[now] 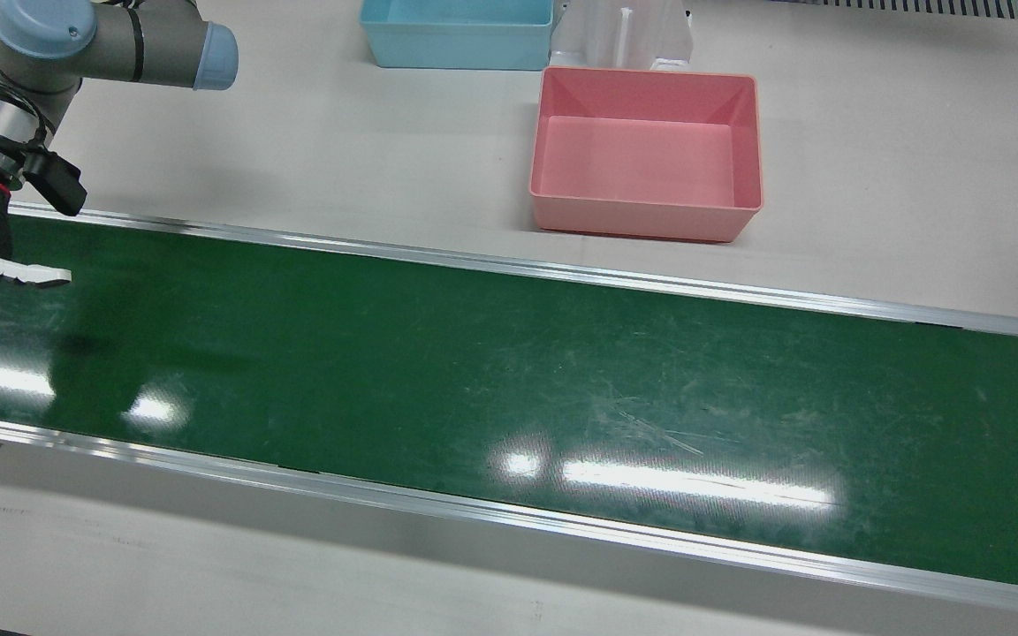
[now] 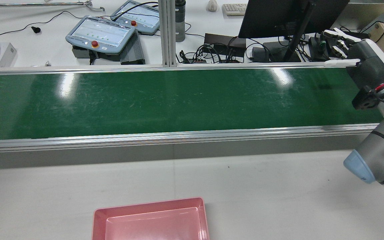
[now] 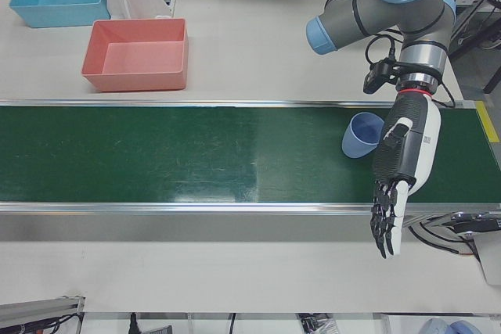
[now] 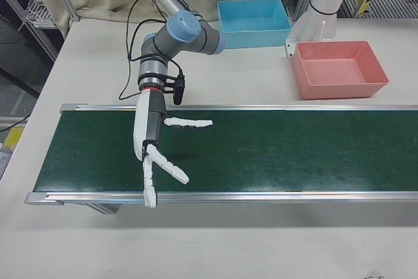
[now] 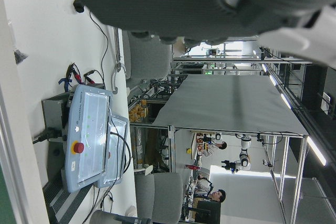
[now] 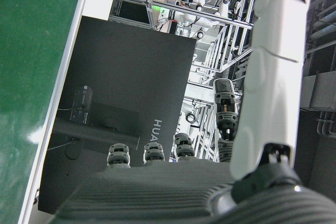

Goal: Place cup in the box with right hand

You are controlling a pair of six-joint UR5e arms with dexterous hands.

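Beside your spread, empty left hand (image 3: 395,181) lay the blue cup (image 3: 362,135), seen only left-front; your right hand (image 4: 155,151), fingers apart, hovered far from the pink box (image 4: 339,68).

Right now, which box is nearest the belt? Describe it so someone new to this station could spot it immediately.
Start at the long green conveyor belt crossing the table. On the white tabletop on the robot's side of it sits an open, empty rectangular pink box. Its only box neighbour, the blue box, stands farther back from the belt, by a white pedestal.
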